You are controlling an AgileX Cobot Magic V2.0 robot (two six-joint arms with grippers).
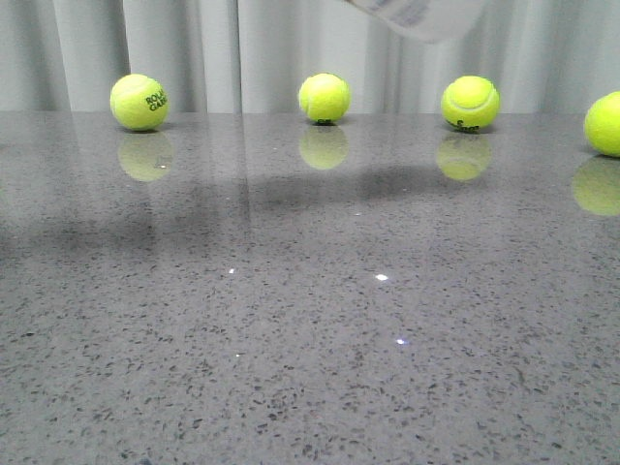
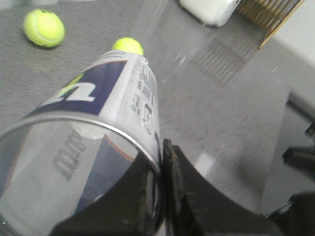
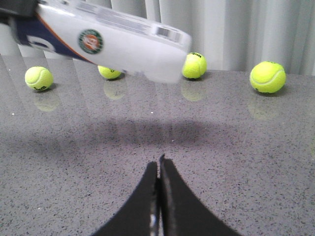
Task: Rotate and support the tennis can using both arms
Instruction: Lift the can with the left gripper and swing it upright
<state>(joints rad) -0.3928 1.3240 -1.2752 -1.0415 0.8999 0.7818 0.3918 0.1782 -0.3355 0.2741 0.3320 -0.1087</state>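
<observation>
The left gripper is pinched tight on the rim of the tennis can, holding it tilted in the air above the grey table. The right gripper hangs low, fingers pressed together on nothing. Tennis balls line the far edge.

Left gripper pinches tennis can rim — 2 balls behind.
</observation>
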